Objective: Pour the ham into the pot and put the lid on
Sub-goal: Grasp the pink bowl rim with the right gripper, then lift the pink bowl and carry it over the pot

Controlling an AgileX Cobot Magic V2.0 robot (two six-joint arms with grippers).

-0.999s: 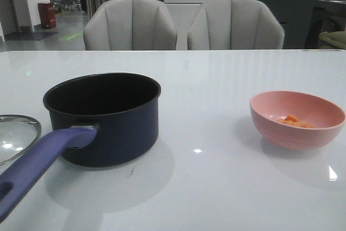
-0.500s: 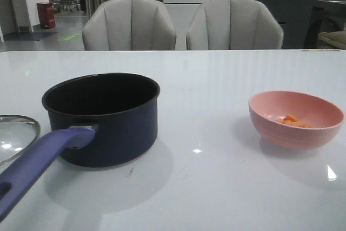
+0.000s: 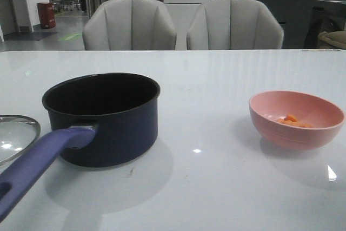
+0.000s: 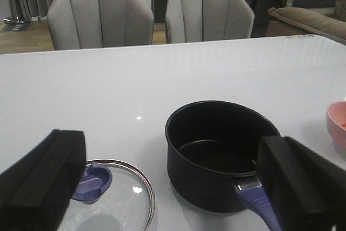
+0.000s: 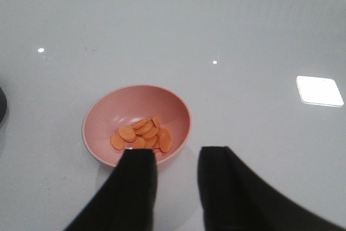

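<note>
Front view unchanged over 1 s: ham (image 3: 292,120) sits unpoured in bowl (image 3: 296,119), pot (image 3: 101,117) empty, lid (image 3: 18,137) off; left gripper (image 4: 173,185) and right gripper (image 5: 175,182) both spread, nothing grasped yet.

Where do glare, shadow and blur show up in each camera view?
Front view: small glare spots on the white table, soft shadows beside the pot and pink bowl. Left wrist view: left end effector fingers are dark, blurred blocks; the glass lid reflects light. Right wrist view: a bright rectangular reflection on the table; ham slices look sharp.
</note>
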